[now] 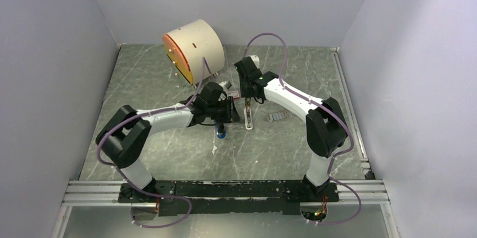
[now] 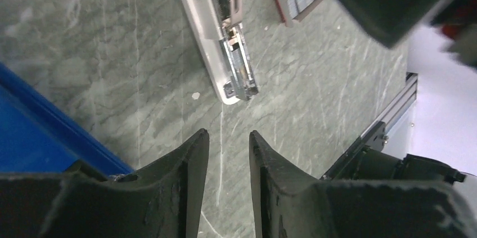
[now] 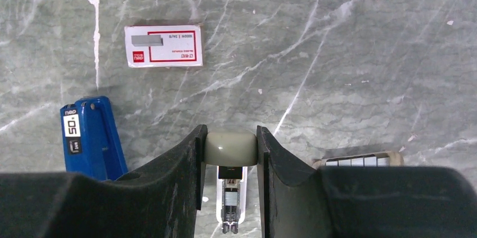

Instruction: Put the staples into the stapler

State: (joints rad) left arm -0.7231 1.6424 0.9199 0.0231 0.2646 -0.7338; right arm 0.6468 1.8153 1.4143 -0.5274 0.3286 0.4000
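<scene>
From above, the veined grey stone table (image 1: 169,153) carries a smooth beige drum (image 1: 199,44) with an orange face. The blue stapler (image 1: 220,131) shows only a rounded end under the left arm. The staples (image 1: 278,116), a ridged silvery strip, lie to its right, past the slim grey-green stapler (image 1: 248,117).

At the left wrist, the left gripper (image 2: 229,139) has curved matte black fingers a narrow gap apart, with nothing between them. The blue plastic body lies just outside one finger.

At the right wrist, the right gripper (image 3: 230,137) is clamped on the grey-green stapler's rounded glossy cap. A flat white-and-red box (image 3: 163,45) lies beyond.
</scene>
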